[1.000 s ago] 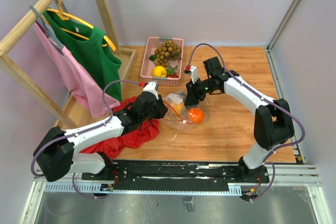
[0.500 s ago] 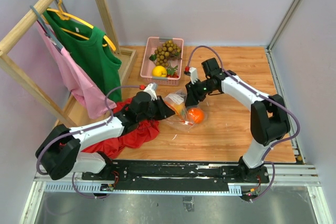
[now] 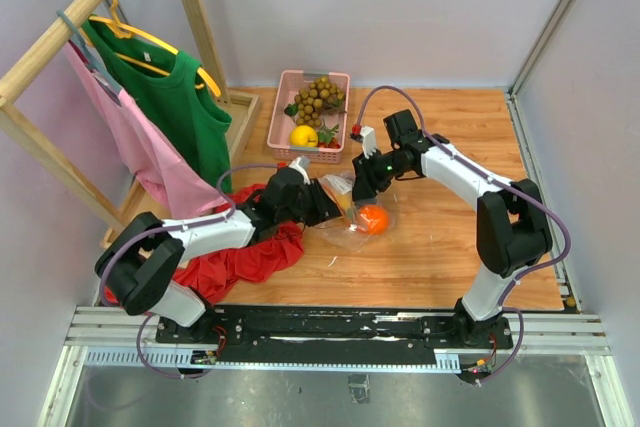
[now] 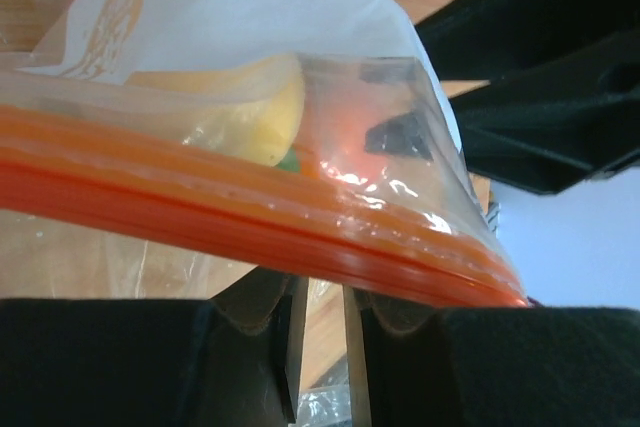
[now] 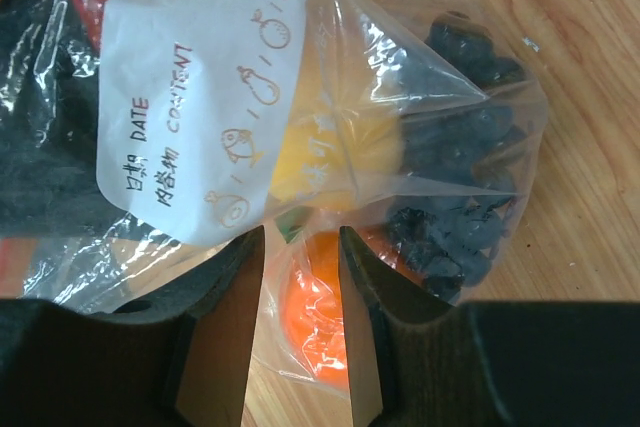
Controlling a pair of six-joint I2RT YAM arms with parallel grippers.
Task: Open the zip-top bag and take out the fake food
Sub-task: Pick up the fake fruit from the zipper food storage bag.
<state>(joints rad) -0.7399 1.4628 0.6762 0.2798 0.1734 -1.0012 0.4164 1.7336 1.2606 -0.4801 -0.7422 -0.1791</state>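
Observation:
The zip-top bag (image 3: 340,189) lies on the wooden table, with an orange fruit (image 3: 372,219) inside. In the right wrist view the bag (image 5: 200,97) shows its white label, a yellow fruit (image 5: 335,152), the orange fruit (image 5: 315,317) and a dark purple bunch (image 5: 450,177). My right gripper (image 3: 362,185) (image 5: 302,237) is partly open with bag film between its jaws. My left gripper (image 3: 322,205) (image 4: 325,287) sits at the bag's left end, narrowly open, and the orange-red zip strip (image 4: 250,217) runs across just beyond its tips. A tan-brown bunch (image 3: 320,97) and a lemon (image 3: 303,135) lie in the pink basket (image 3: 312,156).
A red cloth (image 3: 245,257) lies under my left arm. A wooden clothes rack at the left holds a green shirt (image 3: 170,107) and a pink shirt (image 3: 140,157). Grey walls close in the back and the right side.
My left arm has reached forward and to the right, bringing its gripper up to the bag's zip end. My right gripper has stayed on the bag.

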